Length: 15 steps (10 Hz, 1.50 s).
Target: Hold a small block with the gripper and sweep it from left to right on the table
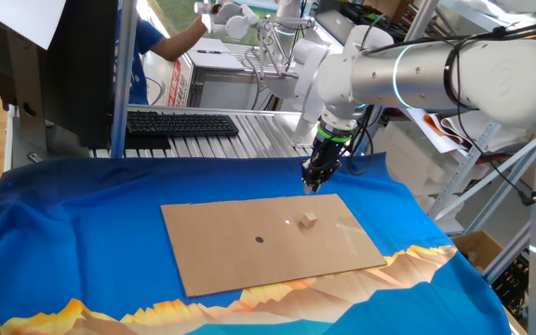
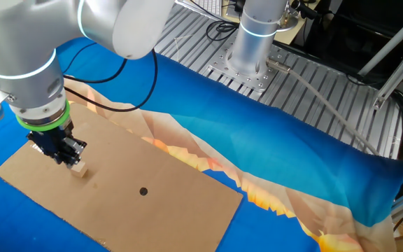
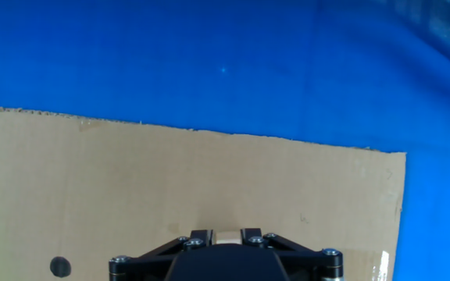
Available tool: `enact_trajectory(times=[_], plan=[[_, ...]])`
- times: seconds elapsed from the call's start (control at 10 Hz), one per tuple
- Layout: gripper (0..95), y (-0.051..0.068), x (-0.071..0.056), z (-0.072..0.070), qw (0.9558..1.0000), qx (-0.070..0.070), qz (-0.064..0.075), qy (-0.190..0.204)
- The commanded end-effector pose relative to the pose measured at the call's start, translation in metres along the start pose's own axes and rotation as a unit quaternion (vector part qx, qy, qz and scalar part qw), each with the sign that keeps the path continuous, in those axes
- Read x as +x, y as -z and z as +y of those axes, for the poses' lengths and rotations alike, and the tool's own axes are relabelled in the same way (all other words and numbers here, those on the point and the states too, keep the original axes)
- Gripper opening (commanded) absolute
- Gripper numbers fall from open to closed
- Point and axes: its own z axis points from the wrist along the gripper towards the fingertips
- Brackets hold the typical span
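Note:
The small block (image 1: 308,221), a tiny pale tan cube, lies on the brown cardboard (image 1: 231,247) that rests on the blue-clothed table (image 1: 82,214). My gripper (image 1: 314,184), black with a green collar, hangs right above the block without touching it. In the other fixed view the gripper (image 2: 71,159) sits just over the small block (image 2: 80,170). The hand view looks down between the gripper (image 3: 226,232) fingers. There the small block (image 3: 226,237) shows in the narrow gap between them, on the cardboard (image 3: 131,179). The jaws stand slightly apart and hold nothing.
A small dark dot (image 1: 260,239) marks the cardboard left of the block. An orange-yellow print (image 1: 417,256) runs along the cloth's near edge. Behind the table are a slatted metal bench with a black keyboard (image 1: 180,122), a white gripper (image 1: 235,19) and the arm's base (image 2: 257,35).

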Motion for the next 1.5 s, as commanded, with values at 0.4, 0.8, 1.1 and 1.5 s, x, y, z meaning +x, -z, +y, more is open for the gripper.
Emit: enact_trajectory(times=[0.4,0.8,1.1,1.5], plan=[[19.0,-0.007,0.000,0.006,0.9999,0.003,-0.004,0.016],[19.0,-0.021,0.008,0.010,0.9995,0.006,-0.017,0.026],[19.0,-0.028,0.011,0.007,0.9991,0.009,-0.025,0.034],[38.0,-0.036,0.012,-0.003,0.9990,0.011,-0.030,0.031]])
